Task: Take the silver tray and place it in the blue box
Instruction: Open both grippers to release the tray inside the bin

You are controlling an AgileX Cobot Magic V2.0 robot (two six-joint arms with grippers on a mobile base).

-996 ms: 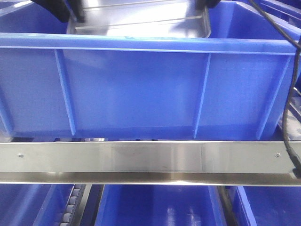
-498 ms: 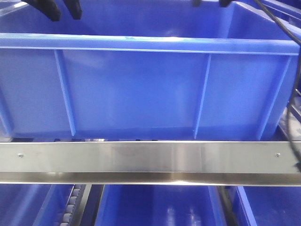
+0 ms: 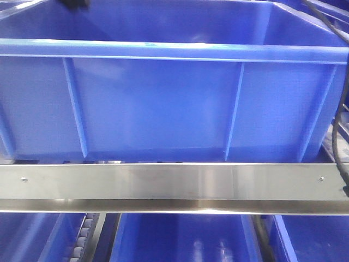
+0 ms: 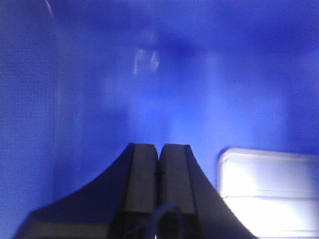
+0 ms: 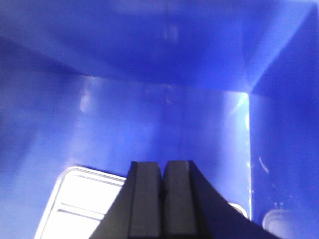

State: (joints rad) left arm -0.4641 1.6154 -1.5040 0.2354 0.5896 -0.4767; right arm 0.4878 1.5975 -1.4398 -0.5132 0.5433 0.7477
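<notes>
Presently the blue box (image 3: 163, 103) fills the front view, sitting on a steel rail (image 3: 174, 183) with further blue crates (image 3: 180, 237) below; its high near wall hides the floor from that side. The silver tray (image 4: 271, 194) lies flat on the box floor, seen in both wrist views as a bright, overexposed panel. It sits below and to the right of the left hand (image 4: 158, 149), below and to the left of the right hand (image 5: 162, 167), so between the two. Both hands have their fingers pressed together, holding nothing, clear of the tray. Placement appears complete; only the box walls and rim stand around any upward exit.
</notes>
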